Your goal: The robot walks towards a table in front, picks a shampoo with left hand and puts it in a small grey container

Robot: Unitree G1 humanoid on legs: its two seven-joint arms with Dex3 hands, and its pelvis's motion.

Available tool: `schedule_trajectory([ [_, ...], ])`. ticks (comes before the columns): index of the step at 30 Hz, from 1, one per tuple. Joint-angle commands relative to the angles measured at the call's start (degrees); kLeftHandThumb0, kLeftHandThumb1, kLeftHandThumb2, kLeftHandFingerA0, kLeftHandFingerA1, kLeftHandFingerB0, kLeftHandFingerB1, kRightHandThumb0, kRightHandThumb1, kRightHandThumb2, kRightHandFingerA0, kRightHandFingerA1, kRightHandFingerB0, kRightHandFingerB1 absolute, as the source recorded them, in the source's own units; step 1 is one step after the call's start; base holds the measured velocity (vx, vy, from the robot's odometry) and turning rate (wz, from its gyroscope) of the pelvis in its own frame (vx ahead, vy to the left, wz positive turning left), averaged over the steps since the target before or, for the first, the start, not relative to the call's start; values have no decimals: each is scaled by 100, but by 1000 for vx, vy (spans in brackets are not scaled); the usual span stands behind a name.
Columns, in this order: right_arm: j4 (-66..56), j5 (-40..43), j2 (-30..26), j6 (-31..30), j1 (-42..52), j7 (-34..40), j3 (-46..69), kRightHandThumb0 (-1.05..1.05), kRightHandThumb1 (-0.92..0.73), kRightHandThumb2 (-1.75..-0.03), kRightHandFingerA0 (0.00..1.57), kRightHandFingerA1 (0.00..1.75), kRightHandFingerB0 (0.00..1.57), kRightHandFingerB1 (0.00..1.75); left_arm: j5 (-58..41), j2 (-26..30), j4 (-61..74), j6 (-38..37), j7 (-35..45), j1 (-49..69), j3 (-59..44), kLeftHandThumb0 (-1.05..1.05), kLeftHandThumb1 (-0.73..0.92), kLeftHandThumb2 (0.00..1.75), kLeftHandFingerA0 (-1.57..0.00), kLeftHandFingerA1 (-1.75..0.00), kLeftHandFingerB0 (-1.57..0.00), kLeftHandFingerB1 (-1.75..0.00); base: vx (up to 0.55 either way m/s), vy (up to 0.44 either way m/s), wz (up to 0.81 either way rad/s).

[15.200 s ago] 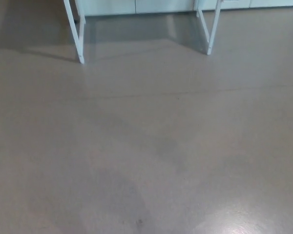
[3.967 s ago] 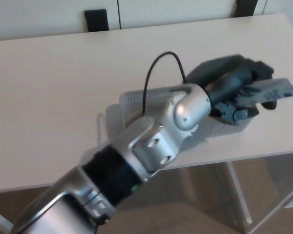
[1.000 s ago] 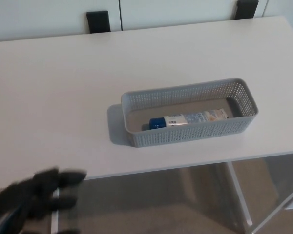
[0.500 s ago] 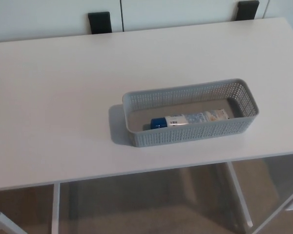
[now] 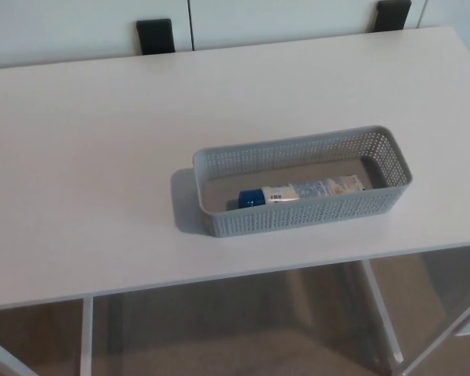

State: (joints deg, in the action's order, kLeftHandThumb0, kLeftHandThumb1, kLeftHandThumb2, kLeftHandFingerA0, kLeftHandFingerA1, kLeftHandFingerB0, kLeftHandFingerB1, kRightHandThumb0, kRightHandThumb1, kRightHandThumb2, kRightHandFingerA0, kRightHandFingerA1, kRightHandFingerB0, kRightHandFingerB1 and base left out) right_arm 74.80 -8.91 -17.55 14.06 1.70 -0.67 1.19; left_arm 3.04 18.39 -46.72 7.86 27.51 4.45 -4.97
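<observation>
While neither robot hand shows in the head view, the shampoo [image 5: 301,192] lies inside the small grey container [image 5: 298,219].

Shampoo: white tube with a blue cap and a printed label, lying flat and lengthwise on the container's floor, cap toward the container's left end, tail toward its right end, close to the near wall. Container: oblong, with perforated walls and rounded corners, standing upright on the white tabletop [image 5: 86,157], whose front edge runs near the container's near wall. Two black blocks sit well beyond the container at the tabletop's far edge, one to its far left [image 5: 155,34], one to its far right [image 5: 392,14]. Hands: left and right both out of view, so their state cannot be told.
</observation>
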Motion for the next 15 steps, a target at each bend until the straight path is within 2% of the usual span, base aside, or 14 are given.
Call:
schedule_trajectory([
  [1,43,19,-76,-167,-41,-65,29,-29,-69,-60,74,49,58,42,1124,-88,-2083,-1271,-2646,-580,700,-47,49,83,-59,-65,-40,-53,0,0,0],
  [5,33,-10,-86,-171,-55,-119,-8,-28,-69,-60,74,48,57,42,1115,-44,-2272,-1377,-2573,-649,872,-44,50,83,-58,-64,-40,-52,0,0,0],
  [6,32,-38,-75,-167,-34,-96,-37,-29,-69,-60,74,48,58,42,1078,-30,-2315,-1385,-2531,-659,880,-38,62,58,-64,-60,-46,-39,0,0,0],
  [10,46,-57,-65,-133,43,-63,-65,-30,-69,-60,73,48,57,41,1030,-6,-2447,-1527,-2485,-629,973,-37,62,58,-63,-58,-47,-41,0,0,0],
  [11,77,-57,-67,-140,46,-50,-62,-31,-68,-60,74,48,58,41,1045,-1,-2474,-1572,-2479,-620,1028,-44,49,83,-57,-65,-40,-53,0,0,0],
  [12,103,-44,-63,-149,50,-50,-49,-31,-69,-59,73,48,58,41,1037,3,-2513,-1610,-2450,-615,1062,-45,51,85,-52,-63,-37,-53,0,0,0],
  [15,111,-62,-53,-145,159,-67,-86,-32,-68,-60,74,49,57,41,1074,48,-2631,-1725,-2421,-518,1212,-47,53,86,-51,-62,-39,-53,0,0,0],
])
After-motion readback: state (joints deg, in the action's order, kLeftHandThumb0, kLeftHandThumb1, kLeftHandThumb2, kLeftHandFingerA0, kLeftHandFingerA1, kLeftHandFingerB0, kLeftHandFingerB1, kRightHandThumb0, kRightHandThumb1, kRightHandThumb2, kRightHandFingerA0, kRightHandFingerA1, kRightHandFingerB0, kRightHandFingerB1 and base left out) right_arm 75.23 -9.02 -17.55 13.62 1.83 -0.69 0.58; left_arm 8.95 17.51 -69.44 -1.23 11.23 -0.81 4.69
